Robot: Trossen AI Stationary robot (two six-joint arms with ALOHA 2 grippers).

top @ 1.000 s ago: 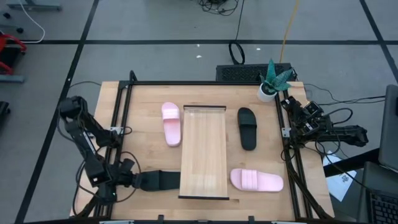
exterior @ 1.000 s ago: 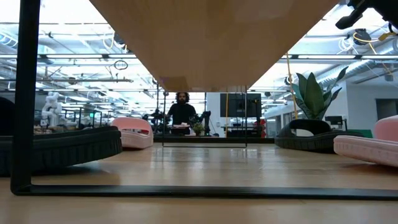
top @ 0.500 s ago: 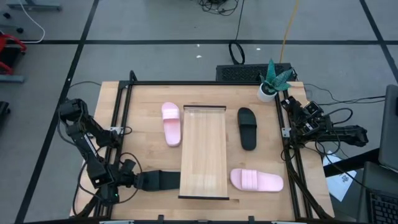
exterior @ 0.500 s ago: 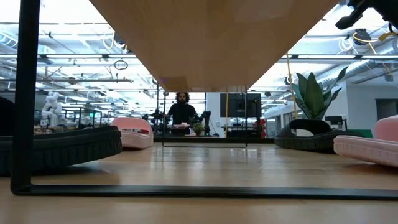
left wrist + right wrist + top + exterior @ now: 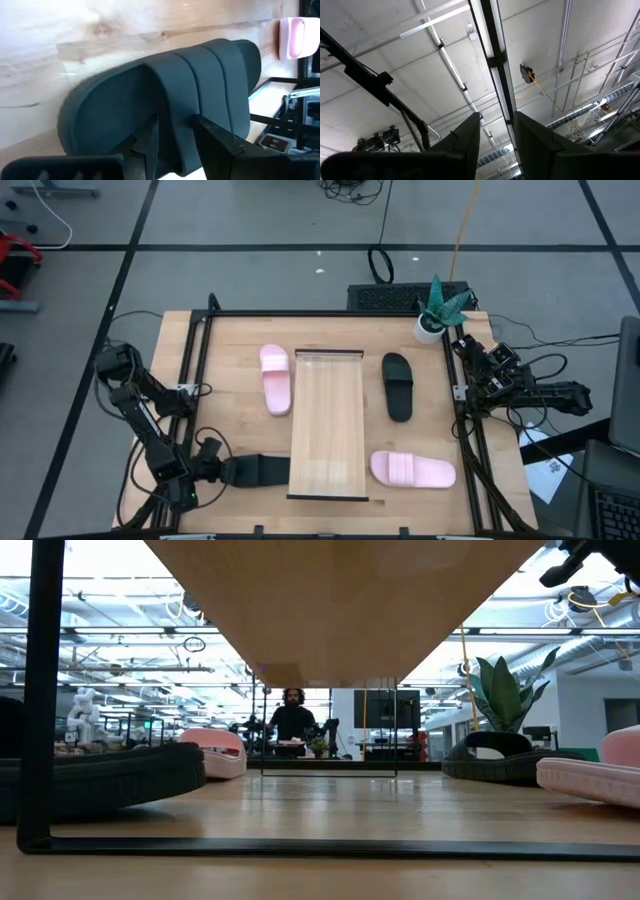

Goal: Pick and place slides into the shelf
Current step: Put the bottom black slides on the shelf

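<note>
Black slide (image 5: 255, 471) sits at the table's near-left, just beside the shelf (image 5: 327, 423); my left gripper (image 5: 214, 470) is part open at its strap. My right gripper (image 5: 496, 131) is parked off-table, fingers apart, holding nothing.

A potted plant (image 5: 436, 310) stands at the table's (image 5: 240, 340) upper right corner. A keyboard (image 5: 385, 297) lies just above the table's top edge. A person (image 5: 292, 722) sits center frame in the low view.
</note>
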